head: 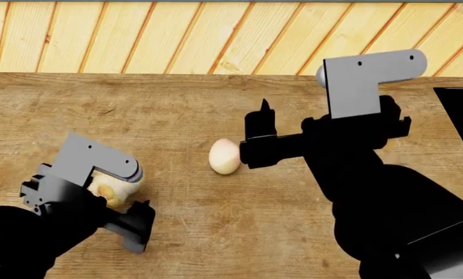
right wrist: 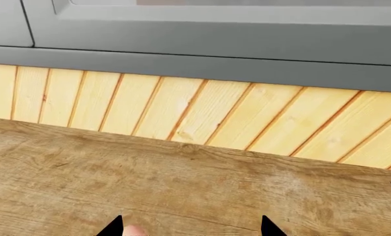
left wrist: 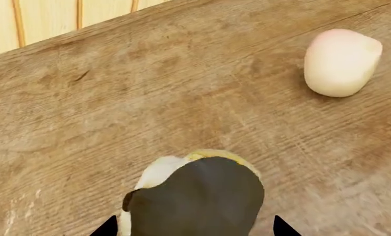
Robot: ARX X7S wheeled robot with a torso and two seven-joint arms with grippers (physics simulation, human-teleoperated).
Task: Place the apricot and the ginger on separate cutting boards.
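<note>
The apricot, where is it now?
In the head view the apricot lies on the wooden counter near the middle, beside the right gripper.

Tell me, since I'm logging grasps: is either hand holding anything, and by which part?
The left hand is down over the ginger, but a closed grip cannot be told. The right hand holds nothing; the apricot lies free beside it.

One apricot (head: 224,156) lies on the wooden counter (head: 216,221), just beside the right gripper (head: 255,136). One ginger root (head: 117,185) sits at the left gripper (head: 111,218). Two grippers show; no cutting board can be made out.
</note>
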